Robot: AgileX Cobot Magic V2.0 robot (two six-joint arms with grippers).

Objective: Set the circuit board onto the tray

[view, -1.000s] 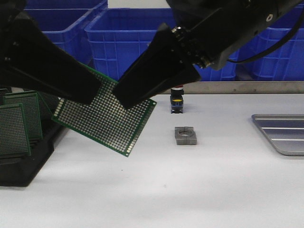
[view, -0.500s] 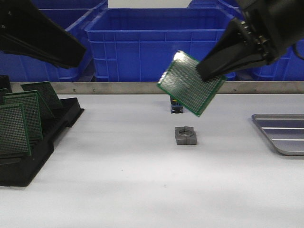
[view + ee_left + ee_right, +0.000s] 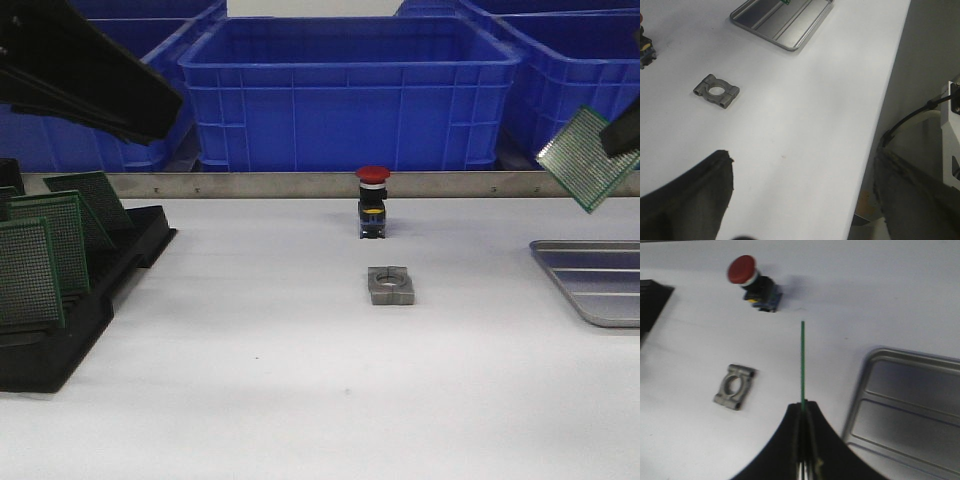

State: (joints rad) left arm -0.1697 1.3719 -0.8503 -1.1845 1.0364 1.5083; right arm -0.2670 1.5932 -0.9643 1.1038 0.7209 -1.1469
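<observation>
Right gripper (image 3: 802, 407): we see its two dark fingers pressed together on the upper right edge of the circuit board (image 3: 586, 158), clamping it.
Circuit board: we find it held in the air at the right edge of the front view, tilted, above the tray (image 3: 590, 282) and not touching it; in the right wrist view it shows edge-on as a thin green line.
Tray: it lies flat on the white table (image 3: 300, 380), lower right of the front view.
Left gripper (image 3: 800, 200): its fingers stand wide apart with nothing between them.
Other items: we see a grey metal block (image 3: 390, 285) mid-frame, a red push button (image 3: 372, 202) just behind it, and a black rack (image 3: 70, 310) of boards at the left.
</observation>
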